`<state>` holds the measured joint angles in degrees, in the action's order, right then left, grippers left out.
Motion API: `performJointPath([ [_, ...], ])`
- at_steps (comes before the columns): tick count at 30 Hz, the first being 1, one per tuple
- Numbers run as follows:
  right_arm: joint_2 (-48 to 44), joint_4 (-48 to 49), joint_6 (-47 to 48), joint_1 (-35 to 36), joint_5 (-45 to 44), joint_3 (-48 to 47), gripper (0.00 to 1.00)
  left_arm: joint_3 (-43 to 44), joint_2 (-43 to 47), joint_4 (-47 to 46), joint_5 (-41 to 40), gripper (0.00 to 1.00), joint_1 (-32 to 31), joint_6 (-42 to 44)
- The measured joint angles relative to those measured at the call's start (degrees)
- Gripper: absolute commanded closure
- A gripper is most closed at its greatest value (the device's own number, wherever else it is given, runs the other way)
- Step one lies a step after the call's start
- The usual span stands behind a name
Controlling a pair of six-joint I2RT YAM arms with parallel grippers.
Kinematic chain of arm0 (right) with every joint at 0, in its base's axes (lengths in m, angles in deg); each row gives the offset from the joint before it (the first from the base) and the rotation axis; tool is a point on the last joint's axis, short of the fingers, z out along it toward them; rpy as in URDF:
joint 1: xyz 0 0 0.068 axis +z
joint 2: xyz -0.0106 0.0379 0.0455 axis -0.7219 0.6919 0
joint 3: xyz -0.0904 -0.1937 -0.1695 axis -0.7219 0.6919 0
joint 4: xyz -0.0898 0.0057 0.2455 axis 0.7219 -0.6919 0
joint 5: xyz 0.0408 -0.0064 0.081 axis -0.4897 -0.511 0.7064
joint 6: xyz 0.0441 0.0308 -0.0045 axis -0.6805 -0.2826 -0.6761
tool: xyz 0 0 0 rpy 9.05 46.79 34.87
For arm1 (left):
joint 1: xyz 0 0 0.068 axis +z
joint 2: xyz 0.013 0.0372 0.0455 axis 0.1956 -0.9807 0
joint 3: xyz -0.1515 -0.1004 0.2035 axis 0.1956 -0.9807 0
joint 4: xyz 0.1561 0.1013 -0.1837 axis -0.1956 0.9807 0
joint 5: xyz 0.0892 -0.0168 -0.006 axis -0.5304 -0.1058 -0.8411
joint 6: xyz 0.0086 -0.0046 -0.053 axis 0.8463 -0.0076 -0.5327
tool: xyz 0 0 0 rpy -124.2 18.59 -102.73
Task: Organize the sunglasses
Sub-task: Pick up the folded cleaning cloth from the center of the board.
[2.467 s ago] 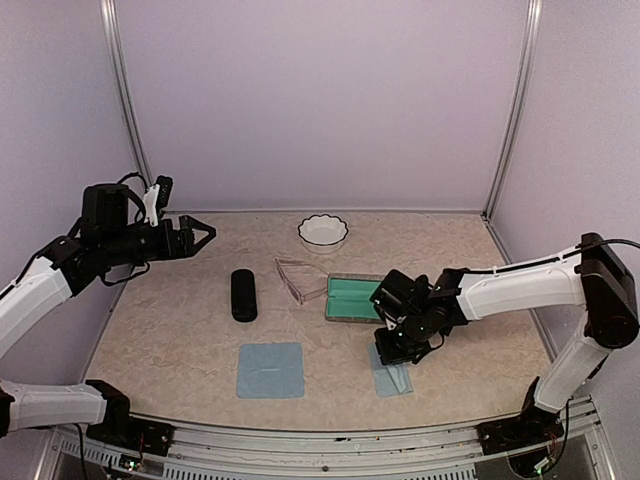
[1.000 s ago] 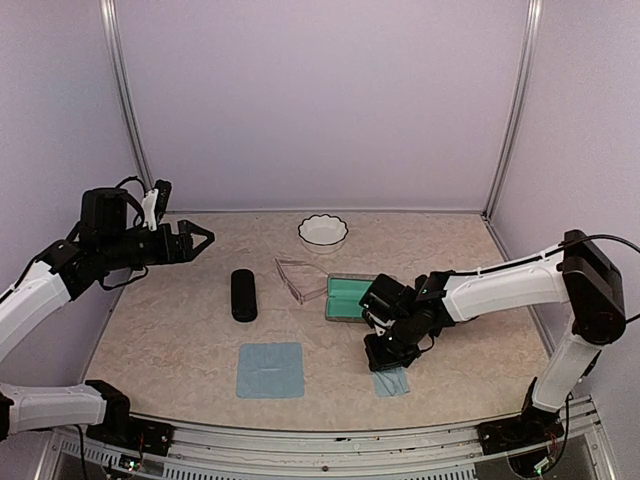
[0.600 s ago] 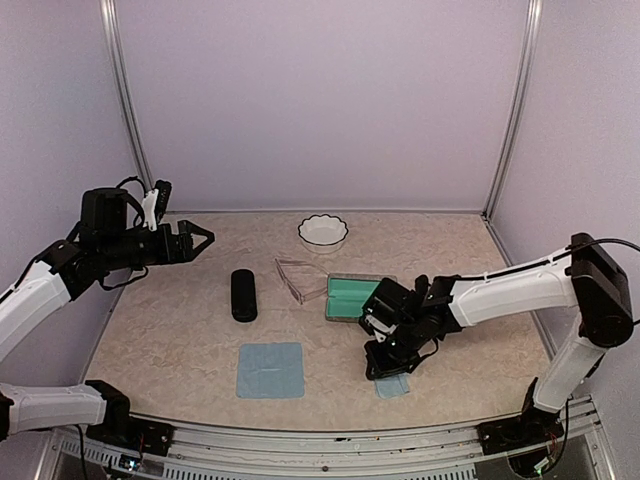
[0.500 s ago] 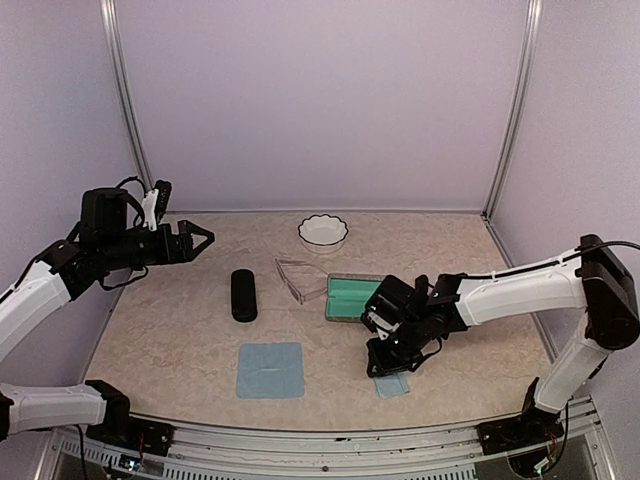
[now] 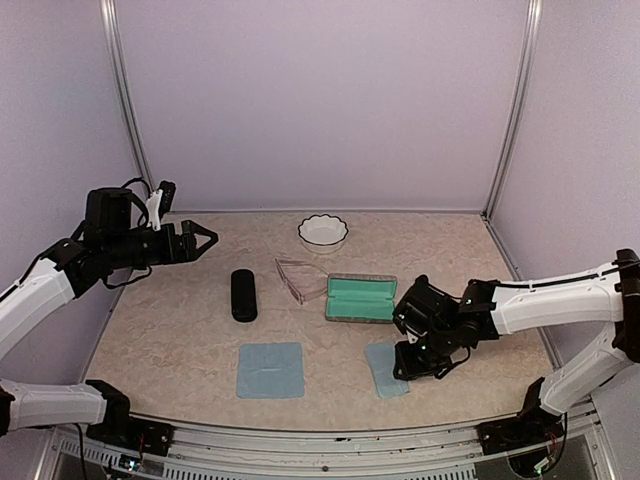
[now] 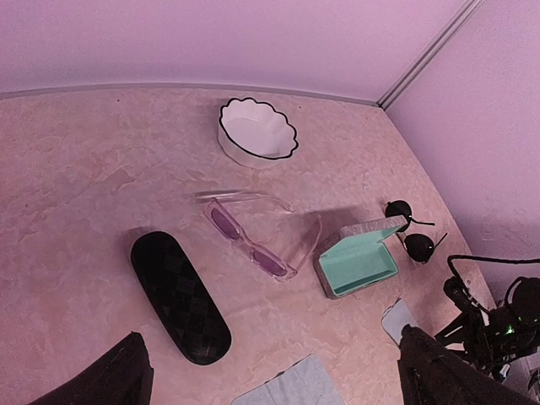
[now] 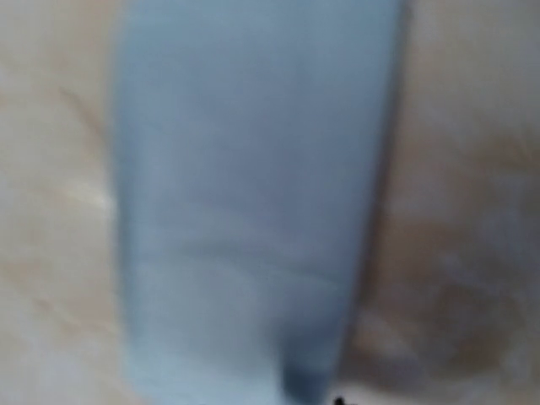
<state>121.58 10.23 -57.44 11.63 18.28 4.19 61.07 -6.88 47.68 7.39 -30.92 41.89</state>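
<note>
the sunglasses [image 5: 300, 278] both lie on the desk [image 5: 180, 330]; nothing holds them. your right pincer [image 5: 415, 365] sits low at the edge of the small blue cloth [image 5: 385, 368], and you cannot tell how wide it is. your left pincer [image 5: 204, 240] hangs wide open and empty, well apart. the dark round pair [image 6: 409, 228] lies just behind the open teal case [image 6: 359, 263]. the pink clear pair [image 6: 251, 240] lies just beside it. if you swing the right arm back carelessly, it could bump the case or squash the dark pair.
</note>
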Motion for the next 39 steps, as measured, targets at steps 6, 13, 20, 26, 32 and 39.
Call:
performJointPath([
  [6,-0.02,1.11,-2.67,-0.11,0.85,4.02,0.69,0.0,-0.15,-0.15,0.42,0.01,0.0,-0.48],
  [13,-0.02,5.07,-4.17,-0.72,3.26,6.16,0.75,0.0,-0.15,-0.15,0.46,0.01,0.0,-0.59],
  [20,-0.04,7.23,-4.52,-1.05,4.24,7.08,0.81,0.0,-0.15,-0.15,0.7,0.01,0.0,-0.94],
  [26,-0.11,8.74,-4.79,-1.4,4.72,7.89,0.96,0.0,-0.15,-0.17,1.31,0.01,0.0,-1.01],
  [32,-0.39,8.9,-4.68,-1.66,4.52,8.37,1.0,0.0,-0.48,-0.52,1.64,0.01,-1.57,-1.92],
  [39,-1.88,4.81,-2.69,-2.43,3.21,8.52,1.0,0.09,-3.89,-2.75,0.59,0.01,-9.51,-2.86],
])
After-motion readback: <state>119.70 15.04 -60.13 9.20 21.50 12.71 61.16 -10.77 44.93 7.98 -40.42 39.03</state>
